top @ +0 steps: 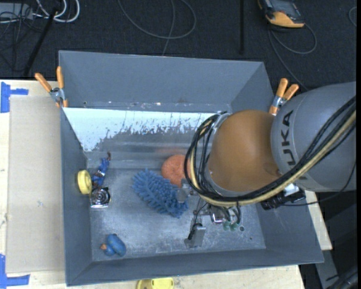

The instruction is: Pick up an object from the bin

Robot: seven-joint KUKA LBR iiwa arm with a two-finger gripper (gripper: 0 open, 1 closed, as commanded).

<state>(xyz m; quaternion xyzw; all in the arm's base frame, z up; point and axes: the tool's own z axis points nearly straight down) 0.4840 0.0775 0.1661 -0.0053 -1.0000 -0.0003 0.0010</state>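
Against the left wall of the grey bin point(168, 89) lies a yellow round thing point(82, 182). A small blue and silver piece point(100, 189) is touching its right side. In the near left corner, well apart from those two, sits a small blue lump point(114, 244).

Around the middle of the floor is a blue bristly thing point(158, 192), stretched from far left to near right. An orange ball point(173, 168) lies just beyond its far right end, partly hidden by the arm's black cables point(195, 155).

Right of centre, the gripper point(195, 232) hangs low over the speckled floor on the near side. It is just beside the near right end of the blue bristly thing, which is the thing closest to it. It is a dark, narrow shape pointing down, and its tip is at or very close to bare floor. I cannot tell whether it is spread or pressed together, and nothing can be seen pinched in it.

Above it, the arm's rounded orange cover point(243, 149) hides the right part of the bin.
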